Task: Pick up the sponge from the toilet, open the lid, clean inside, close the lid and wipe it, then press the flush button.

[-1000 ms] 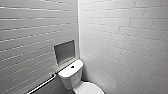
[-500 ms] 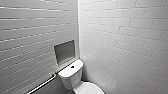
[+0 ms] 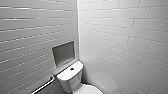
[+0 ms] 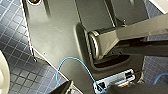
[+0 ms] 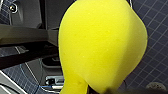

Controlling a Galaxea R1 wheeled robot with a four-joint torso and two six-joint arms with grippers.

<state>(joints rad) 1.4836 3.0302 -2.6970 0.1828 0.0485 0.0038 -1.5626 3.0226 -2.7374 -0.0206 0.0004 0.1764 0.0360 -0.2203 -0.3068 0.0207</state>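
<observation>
The yellow sponge [image 5: 102, 45] looms large in the right wrist view, with my right gripper [image 5: 101, 90] shut on its lower end. In the head view, the toilet stands in the corner low in the picture. Its small dark flush button [image 3: 72, 68] sits in the middle of the flat white tank top [image 3: 65, 74]. A piece of the white lid [image 3: 89, 89] shows in front of the tank, lying down. My left gripper is open and holds nothing.
White tiled walls meet in a corner behind the toilet. A recessed niche [image 3: 63, 53] sits above the tank, and a metal grab bar [image 3: 44, 85] runs along the left wall. The floor [image 4: 15, 50] has dark blue tiles. A blue cable [image 4: 61, 68] hangs by my base.
</observation>
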